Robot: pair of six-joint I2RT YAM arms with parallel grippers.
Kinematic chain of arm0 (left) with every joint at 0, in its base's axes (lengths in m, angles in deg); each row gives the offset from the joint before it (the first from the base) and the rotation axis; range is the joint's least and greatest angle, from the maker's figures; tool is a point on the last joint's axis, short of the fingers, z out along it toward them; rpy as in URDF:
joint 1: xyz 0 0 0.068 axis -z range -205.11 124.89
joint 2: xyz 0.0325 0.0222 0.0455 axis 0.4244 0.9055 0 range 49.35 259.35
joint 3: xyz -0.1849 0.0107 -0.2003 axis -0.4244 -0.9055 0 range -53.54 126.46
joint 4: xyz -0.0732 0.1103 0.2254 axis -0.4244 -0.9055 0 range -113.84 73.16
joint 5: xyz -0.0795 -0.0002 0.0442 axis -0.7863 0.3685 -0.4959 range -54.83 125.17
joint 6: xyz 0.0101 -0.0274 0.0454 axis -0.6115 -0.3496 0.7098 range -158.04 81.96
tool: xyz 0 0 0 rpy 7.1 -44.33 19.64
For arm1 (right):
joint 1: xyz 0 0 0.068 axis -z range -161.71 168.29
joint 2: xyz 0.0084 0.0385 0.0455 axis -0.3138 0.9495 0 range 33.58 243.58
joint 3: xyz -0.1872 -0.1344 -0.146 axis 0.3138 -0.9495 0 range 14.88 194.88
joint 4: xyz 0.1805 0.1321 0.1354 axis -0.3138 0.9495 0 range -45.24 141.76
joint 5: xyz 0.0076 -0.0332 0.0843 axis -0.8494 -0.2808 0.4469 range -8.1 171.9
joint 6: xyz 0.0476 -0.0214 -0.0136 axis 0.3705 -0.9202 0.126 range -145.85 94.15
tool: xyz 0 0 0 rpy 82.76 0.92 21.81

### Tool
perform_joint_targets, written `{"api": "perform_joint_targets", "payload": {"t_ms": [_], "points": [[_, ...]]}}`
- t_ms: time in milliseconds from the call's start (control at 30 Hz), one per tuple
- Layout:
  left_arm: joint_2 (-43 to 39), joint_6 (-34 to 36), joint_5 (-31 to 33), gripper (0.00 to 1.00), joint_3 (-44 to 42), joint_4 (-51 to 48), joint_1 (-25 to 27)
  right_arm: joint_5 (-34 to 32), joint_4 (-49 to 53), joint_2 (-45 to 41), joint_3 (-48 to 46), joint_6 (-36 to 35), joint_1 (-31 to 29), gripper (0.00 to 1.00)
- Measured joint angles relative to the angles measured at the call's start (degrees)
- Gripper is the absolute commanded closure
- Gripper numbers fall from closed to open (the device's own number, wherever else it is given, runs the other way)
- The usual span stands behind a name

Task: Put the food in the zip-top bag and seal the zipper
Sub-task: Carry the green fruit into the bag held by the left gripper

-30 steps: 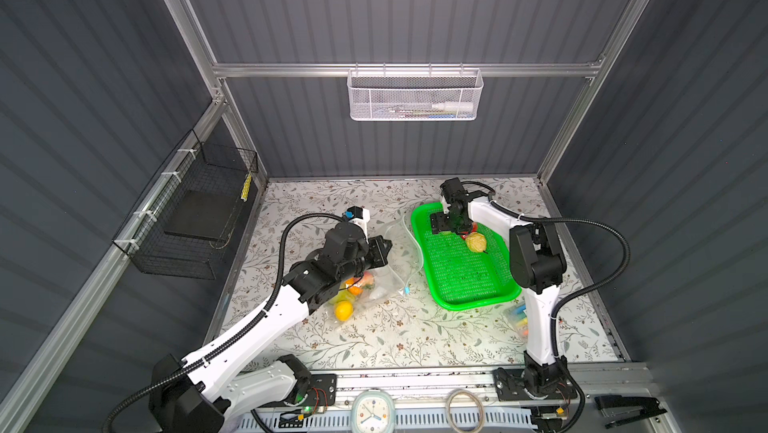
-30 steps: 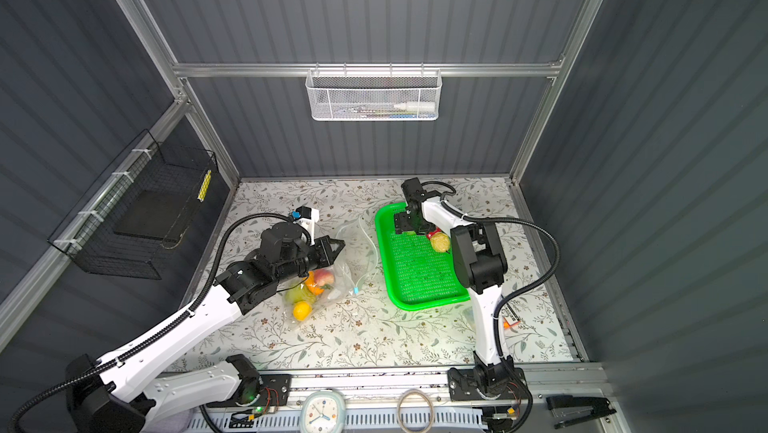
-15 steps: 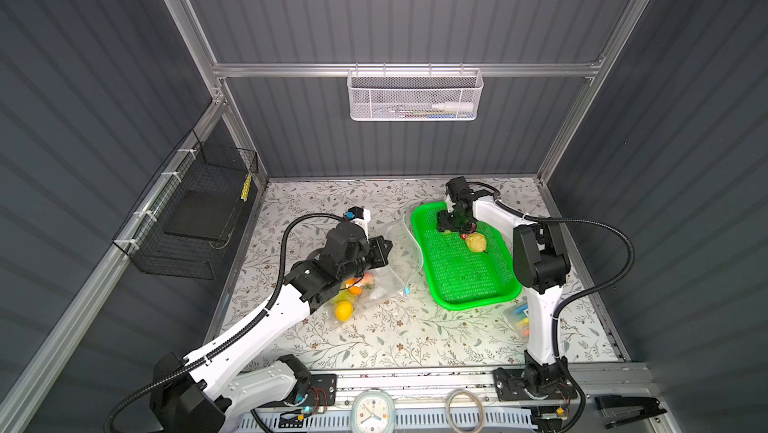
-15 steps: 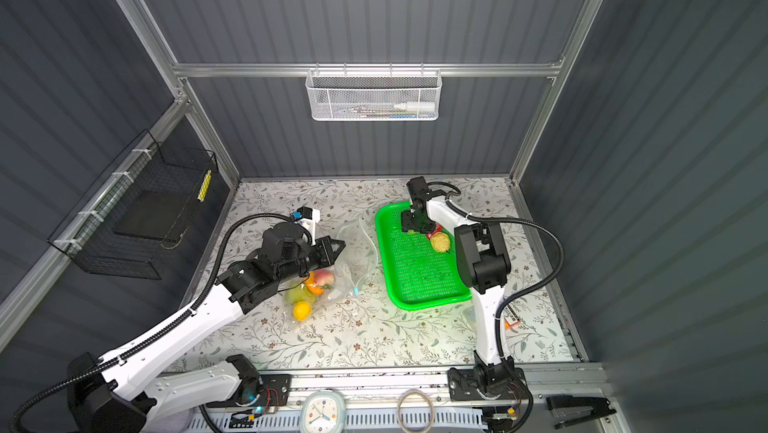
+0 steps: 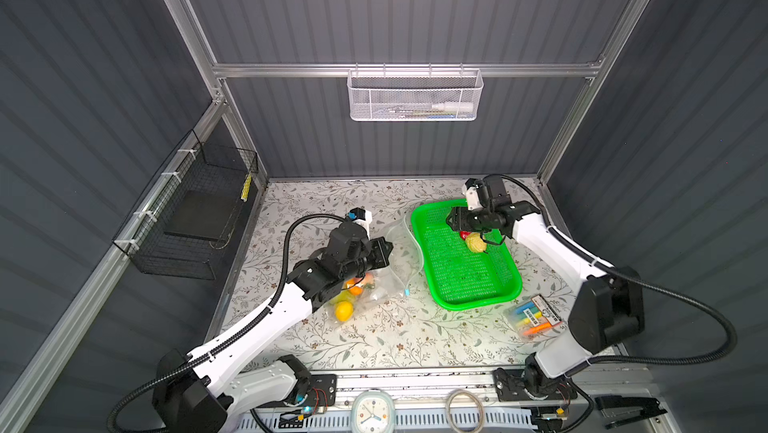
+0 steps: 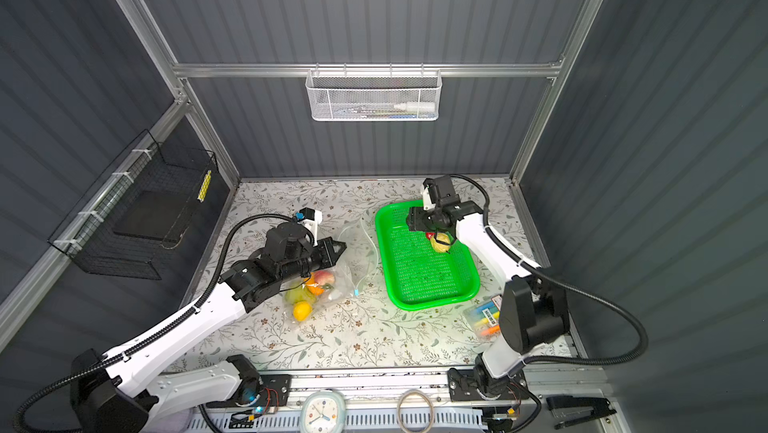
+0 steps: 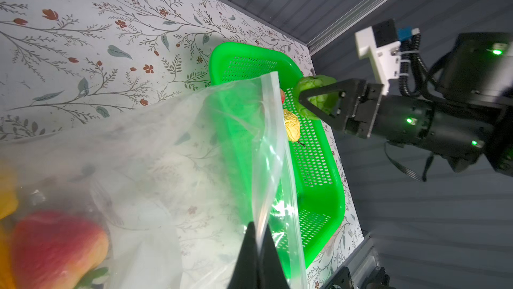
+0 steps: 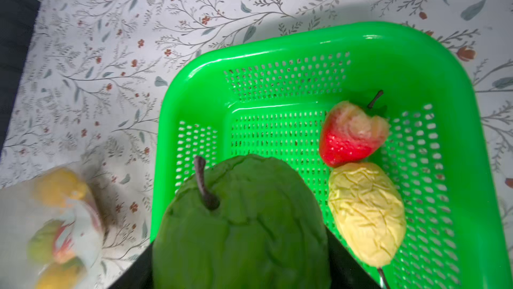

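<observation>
Over floral-print worktop (image 5: 374, 339), our right claw (image 5: 454, 219) grips the wrinkled green gourd-like toy (image 8: 241, 226) above the green perforated plastic basket (image 5: 473, 304), and we ought to carry it low into the clear crinkly zip-top bag (image 7: 166, 148) whose mouth edge our closed left claw (image 7: 255, 246) pinches up.

The table (image 5: 374, 339) was covered in a pale sheet printed with twigs, leaves and small red flowers. Three things lay on it. The green basket (image 5: 478, 301), perforated, sat flat on the sheet. The zip-top bag (image 5: 395, 268) lay just beside the basket's long side, towards the left arm; its filled end rested on the sheet farther from the basket, and its mouth edge rose close to the basket's rim. A marker packet (image 5: 534, 318) lay just off the basket's near corner, towards the right arm.
</observation>
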Motion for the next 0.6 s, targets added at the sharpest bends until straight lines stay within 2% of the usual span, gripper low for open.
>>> {"api": "perform_joint_targets", "payload": {"t_ms": [300,600], "points": [[1.16,0.0,-1.16,1.0,0.0,0.09,0.0,11.1,-6.12,-15.17,-10.1,4.66,-3.32,0.45],[1.16,-0.04,-1.31,1.0,0.0,0.26,0.0,17.92,-11.65,-16.83,-10.84,6.16,-12.04,0.45]]}}
